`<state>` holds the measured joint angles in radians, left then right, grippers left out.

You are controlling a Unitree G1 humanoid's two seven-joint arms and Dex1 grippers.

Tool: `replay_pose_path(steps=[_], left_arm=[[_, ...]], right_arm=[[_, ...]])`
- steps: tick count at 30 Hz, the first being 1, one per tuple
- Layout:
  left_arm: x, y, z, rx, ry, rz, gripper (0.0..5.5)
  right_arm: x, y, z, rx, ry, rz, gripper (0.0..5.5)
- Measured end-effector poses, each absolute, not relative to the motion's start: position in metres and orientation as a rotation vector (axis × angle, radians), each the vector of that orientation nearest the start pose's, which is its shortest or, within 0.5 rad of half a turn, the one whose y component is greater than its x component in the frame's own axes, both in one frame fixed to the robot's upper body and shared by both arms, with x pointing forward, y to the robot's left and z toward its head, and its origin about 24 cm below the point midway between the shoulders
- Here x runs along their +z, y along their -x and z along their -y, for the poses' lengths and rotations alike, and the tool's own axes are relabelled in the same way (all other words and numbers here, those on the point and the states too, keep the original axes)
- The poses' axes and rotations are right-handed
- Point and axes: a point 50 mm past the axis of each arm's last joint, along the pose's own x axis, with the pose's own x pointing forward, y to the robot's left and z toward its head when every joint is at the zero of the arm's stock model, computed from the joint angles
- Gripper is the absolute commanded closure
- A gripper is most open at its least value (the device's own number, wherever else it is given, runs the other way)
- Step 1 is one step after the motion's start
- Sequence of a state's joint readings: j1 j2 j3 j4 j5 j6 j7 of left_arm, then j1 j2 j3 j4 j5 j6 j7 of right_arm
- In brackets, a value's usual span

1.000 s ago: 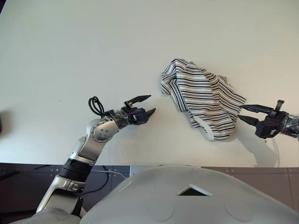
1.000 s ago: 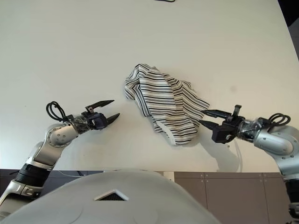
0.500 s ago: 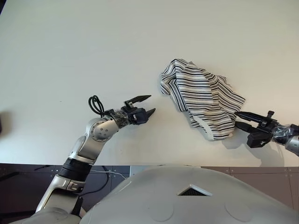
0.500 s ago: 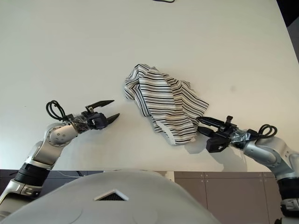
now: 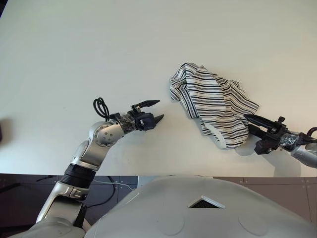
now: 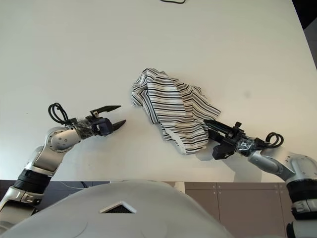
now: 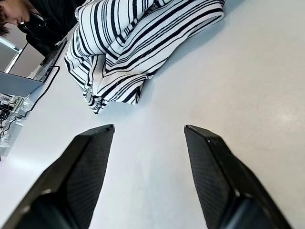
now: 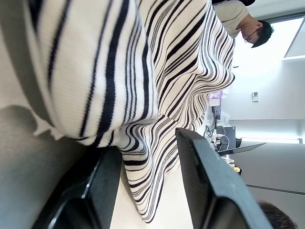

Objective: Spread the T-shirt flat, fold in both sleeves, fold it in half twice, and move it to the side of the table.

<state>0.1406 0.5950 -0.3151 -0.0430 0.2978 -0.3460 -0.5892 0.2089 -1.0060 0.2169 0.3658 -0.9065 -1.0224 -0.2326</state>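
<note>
A black-and-white striped T-shirt (image 5: 213, 101) lies crumpled in a heap on the white table (image 5: 74, 54), right of centre. My right gripper (image 5: 249, 124) is open at the heap's near right edge, its fingers straddling a fold of striped cloth (image 8: 138, 71). My left gripper (image 5: 157, 111) hangs open over bare table to the left of the shirt, a short gap away, with nothing between its fingers (image 7: 90, 162). The same shirt (image 7: 138, 43) lies beyond the left fingertips.
The table's near edge (image 5: 49, 173) runs just below both arms. A black cable (image 6: 173, 1) lies at the far edge. Bare white surface stretches left of and beyond the shirt.
My right gripper has dropped lower and slid left, from beside the shirt to its near right edge, now around a fold. The left arm has barely moved.
</note>
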Motion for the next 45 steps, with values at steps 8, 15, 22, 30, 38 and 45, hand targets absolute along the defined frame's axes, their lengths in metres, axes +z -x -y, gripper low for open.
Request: replay_pose_path(steps=[8,15,22,30,38,45], left_arm=[[0.017,-0.187,-0.159,-1.065,-0.833,-0.058,2.75],[0.017,-0.187,-0.159,-1.065,-0.833,-0.058,2.75],[0.02,-0.19,-0.158,-1.066,-0.841,-0.048,2.75],[0.02,-0.19,-0.158,-1.067,-0.84,-0.048,2.75],[0.02,-0.19,-0.158,-1.062,-0.839,-0.046,2.75],[0.018,-0.189,-0.157,-1.045,-0.83,-0.044,2.75]], right_arm=[[0.012,-0.14,0.277,1.027,1.398,0.271,3.54],[0.01,-0.136,0.28,1.023,1.389,0.289,3.54],[0.011,-0.139,0.277,1.041,1.406,0.304,3.69],[0.015,-0.145,0.273,1.134,1.416,0.277,4.59],[0.021,-0.152,0.272,1.158,1.365,0.186,5.36],[0.024,-0.151,0.267,1.255,1.297,0.053,5.36]])
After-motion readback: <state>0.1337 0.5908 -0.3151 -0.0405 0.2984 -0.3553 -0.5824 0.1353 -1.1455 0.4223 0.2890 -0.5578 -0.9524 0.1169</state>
